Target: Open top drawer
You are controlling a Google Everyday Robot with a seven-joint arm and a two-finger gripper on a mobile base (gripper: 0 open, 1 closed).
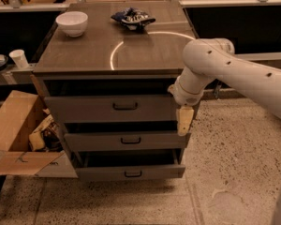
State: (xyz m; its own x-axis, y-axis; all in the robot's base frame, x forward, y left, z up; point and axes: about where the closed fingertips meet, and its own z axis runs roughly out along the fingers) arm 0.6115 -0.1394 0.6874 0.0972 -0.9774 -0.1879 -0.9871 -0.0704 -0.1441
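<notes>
The top drawer (pixel 84 109) is the highest of three grey drawers, directly under the surface (pixel 84 55), and a dark gap shows above its flat front. The front lies close to the cabinet body, so I judge that the pulling is not yet done. The panel looks stiff and smooth, with no edge that is easy to hold. The one good place to take it is the small black bar handle (pixel 125 106) at the centre of the front. I expect the drawer to be rather heavy but to slide straight. A level pull outward at the handle should serve, while a pull from one side could make it jam.

The gripper (pixel 185 121) hangs pointing down just beside the right end of the top drawer, well apart from the handle. It is open, but I cannot tell whether it touches the cabinet.

Below the top drawer are the middle drawer (pixel 98 142) and the bottom drawer (pixel 103 173), each with one handle: three drawers and three handles in all. Above the top drawer, the surface carries one white bowl (pixel 71 22) toward the left and one dark packet (pixel 132 18) nearer the middle. To the left of the top drawer there is one paper cup (pixel 19 58), and lower down one open cardboard box (pixel 11 125) on the floor.
</notes>
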